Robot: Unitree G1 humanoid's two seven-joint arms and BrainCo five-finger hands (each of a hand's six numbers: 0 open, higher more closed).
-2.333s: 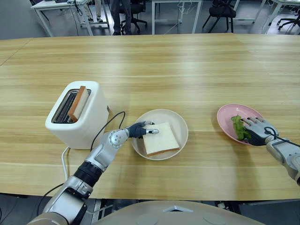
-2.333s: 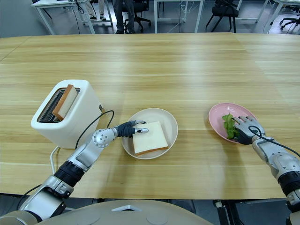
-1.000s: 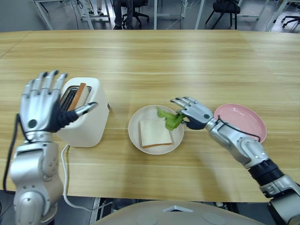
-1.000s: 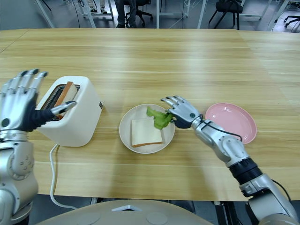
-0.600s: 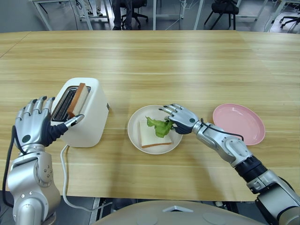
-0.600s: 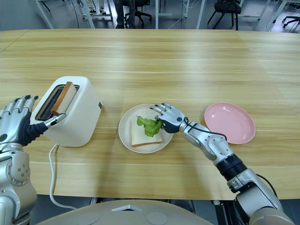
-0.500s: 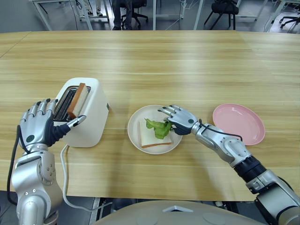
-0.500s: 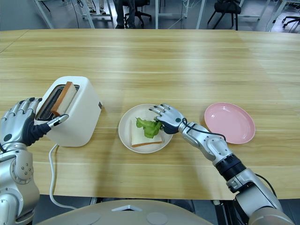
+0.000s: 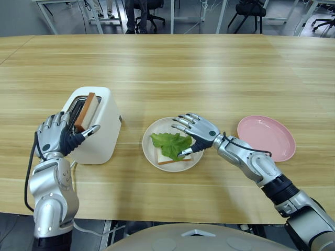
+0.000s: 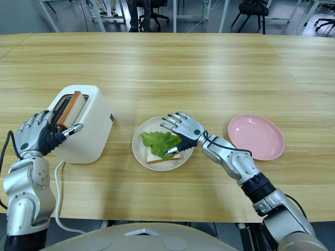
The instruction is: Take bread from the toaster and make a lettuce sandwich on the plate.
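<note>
My right hand (image 9: 200,133) hovers over the right side of the cream plate (image 9: 148,152), fingers spread wide and holding nothing. The lettuce (image 9: 168,142) lies flat on the bread slice (image 9: 175,158) in that plate, and one of my fingertips hovers above its near edge. My left hand (image 9: 55,140) sits by the near left side of the toaster (image 9: 102,136), fingers loosely extended, gripping nothing. A second slice (image 9: 88,111) stands in the toaster's slot. A pink plate (image 9: 264,138) rests on the surface (image 9: 209,78) to the right.
</note>
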